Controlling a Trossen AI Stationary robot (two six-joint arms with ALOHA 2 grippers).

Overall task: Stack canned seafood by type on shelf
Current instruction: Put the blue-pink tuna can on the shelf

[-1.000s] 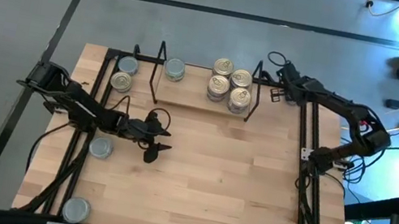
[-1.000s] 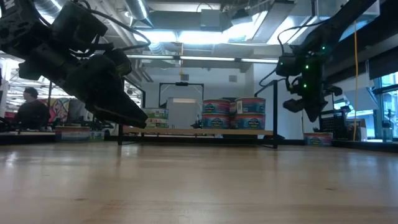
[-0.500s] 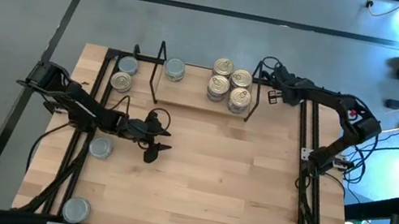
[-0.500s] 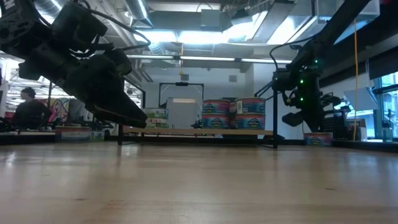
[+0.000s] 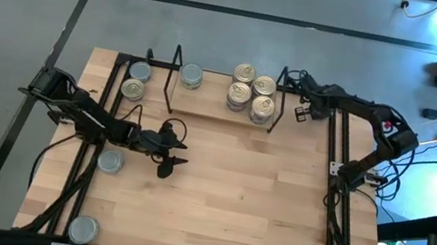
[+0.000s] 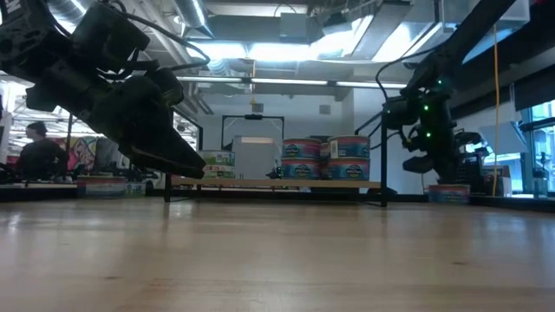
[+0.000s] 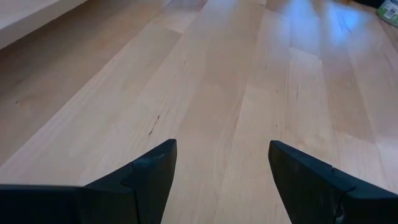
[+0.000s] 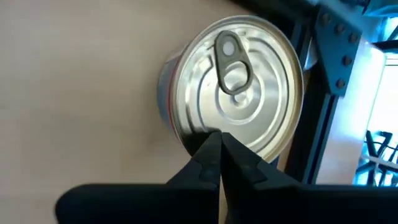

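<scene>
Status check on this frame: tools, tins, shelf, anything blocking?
Left tool open, empty, mid-table. Right tool shut, empty, above a pull-tab tin beside the rail. Shelf holds gold stacks and one grey stack. Nothing blocking.

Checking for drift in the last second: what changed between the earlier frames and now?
Only the right arm moved: its shut right gripper came down a little and shifted slightly toward the front and now sits over a pull-tab tin, holding nothing. The left gripper stayed open mid-table, and the gold-lid stacks and silver-lid stack on the shelf are unchanged.
</scene>
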